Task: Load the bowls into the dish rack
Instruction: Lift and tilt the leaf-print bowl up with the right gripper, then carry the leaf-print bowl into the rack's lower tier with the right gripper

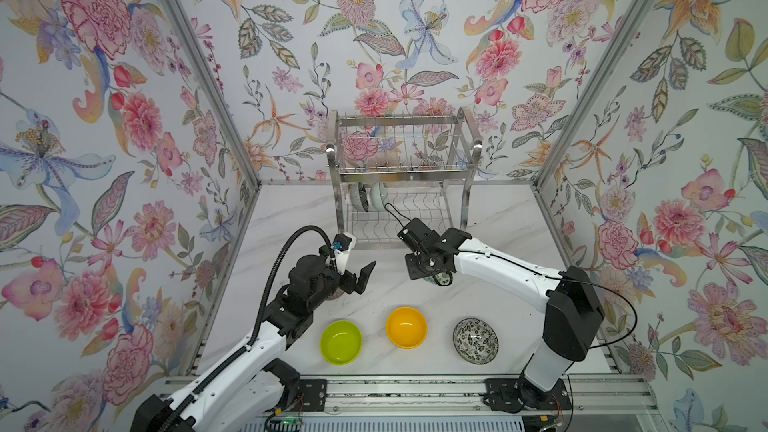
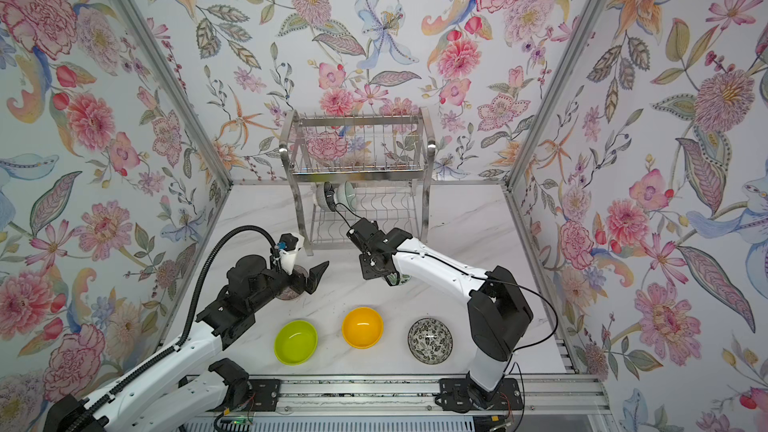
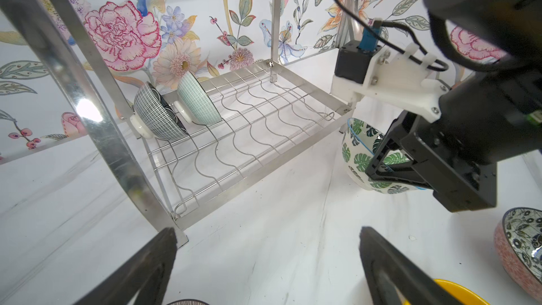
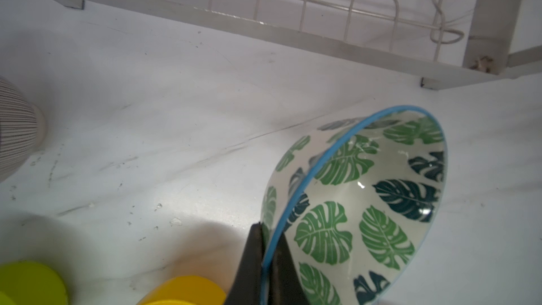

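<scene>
Closest to me on the table, three bowls sit in a row, open side up and each apart from its neighbour. A lime green bowl is on the left, an orange-yellow bowl in the middle and a black-and-white floral bowl on the right.

Just behind them the left jaws stand wide apart, gripping nothing. They hang over a whitish, thinly striped bowl that is mostly hidden under the arm in both top views.

Across from them the right jaws are pinched tight on the blue rim of the leaf-print bowl, one side inside the rim and one outside. That bowl is tipped on its side just in front of the rack's lower tier. I cannot tell whether it touches the table.

Farthest back stands the dish rack. Its lower tier holds two bowls on edge at the left end, side by side in the wavy wire slots. A dark navy bowl is outermost, with a pale mint bowl next to it.
</scene>
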Available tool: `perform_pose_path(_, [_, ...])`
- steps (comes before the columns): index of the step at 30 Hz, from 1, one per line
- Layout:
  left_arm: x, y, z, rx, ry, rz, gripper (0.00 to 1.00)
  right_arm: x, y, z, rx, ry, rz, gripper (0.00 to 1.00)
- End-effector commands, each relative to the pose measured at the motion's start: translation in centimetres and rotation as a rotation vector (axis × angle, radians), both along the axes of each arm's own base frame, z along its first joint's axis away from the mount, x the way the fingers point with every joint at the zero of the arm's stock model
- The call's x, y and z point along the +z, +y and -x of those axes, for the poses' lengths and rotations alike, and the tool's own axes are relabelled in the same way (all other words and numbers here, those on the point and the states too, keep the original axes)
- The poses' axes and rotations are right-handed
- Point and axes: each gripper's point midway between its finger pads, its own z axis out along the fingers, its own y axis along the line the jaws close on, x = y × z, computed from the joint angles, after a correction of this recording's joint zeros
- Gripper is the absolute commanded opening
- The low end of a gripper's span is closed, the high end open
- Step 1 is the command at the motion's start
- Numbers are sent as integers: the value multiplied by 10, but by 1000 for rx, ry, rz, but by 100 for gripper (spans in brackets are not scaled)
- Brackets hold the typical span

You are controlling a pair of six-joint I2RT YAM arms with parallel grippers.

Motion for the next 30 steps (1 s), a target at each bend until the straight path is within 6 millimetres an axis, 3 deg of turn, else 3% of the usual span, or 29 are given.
perform_pose_path(1, [12, 6, -4, 24, -30, -2, 99, 24, 21, -9, 44, -95, -134, 0])
perform_pose_path(19, [9, 18, -12, 73, -26, -9, 99, 84, 59, -33, 122, -339, -599, 0])
perform_pose_path(30, [6, 21, -15, 85, -19, -13, 99, 119, 67, -51, 82, -443, -931, 0])
